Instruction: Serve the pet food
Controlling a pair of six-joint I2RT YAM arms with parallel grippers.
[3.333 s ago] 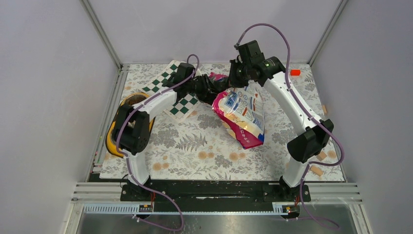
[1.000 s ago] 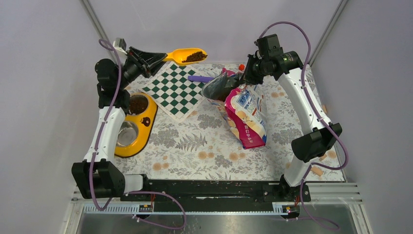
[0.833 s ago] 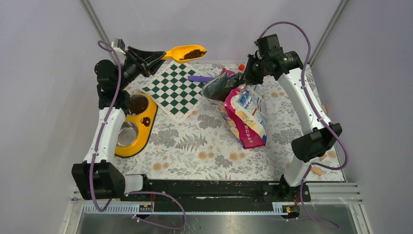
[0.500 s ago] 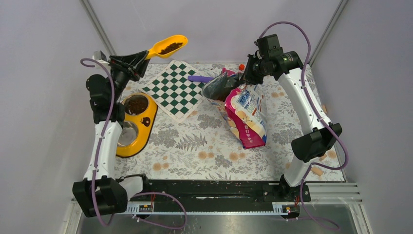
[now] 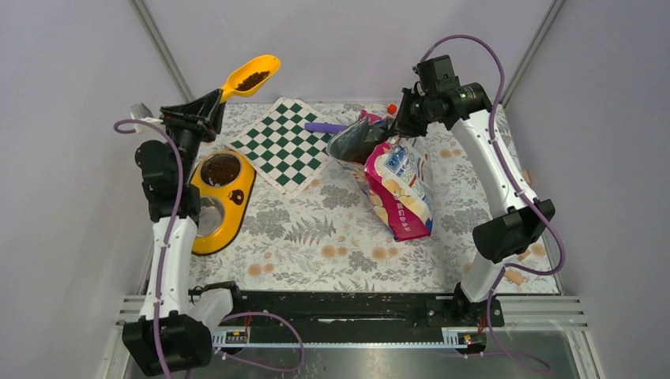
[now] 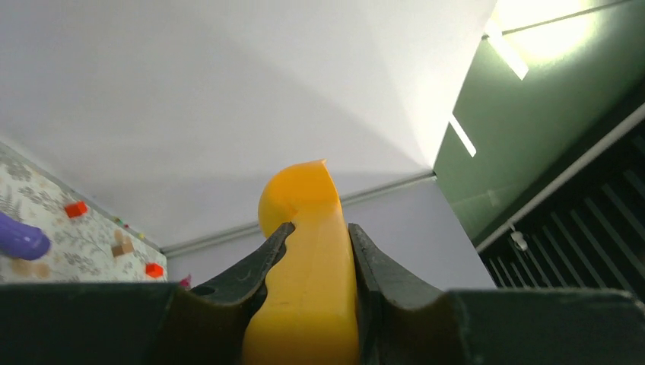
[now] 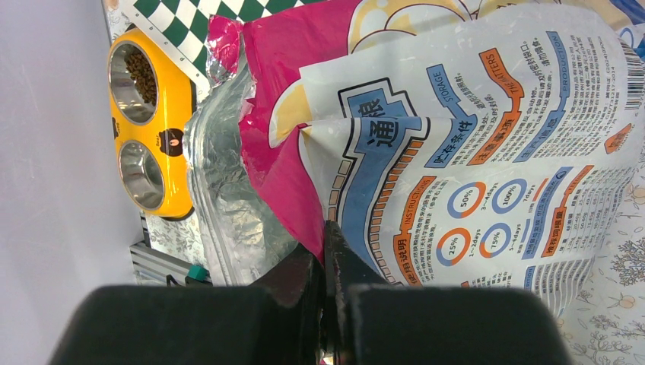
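My left gripper is shut on the handle of the orange scoop, held high over the table's back left corner. Dark kibble, the pet food, lies in the scoop's bowl. In the left wrist view the handle fills the gap between the fingers of the left gripper. My right gripper is shut on the open rim of the pink-and-blue bag, holding its mouth up; the right gripper pinches the bag. The yellow feeder has kibble in its far bowl.
The feeder's near steel bowl is empty. A green checkered mat lies between feeder and bag. A purple object and a small red block lie at the back. Small wooden blocks sit at the right edge.
The left arm has swung the loaded scoop leftward and higher, from behind the checkered mat to above the back left corner. The right arm and bag have not moved.
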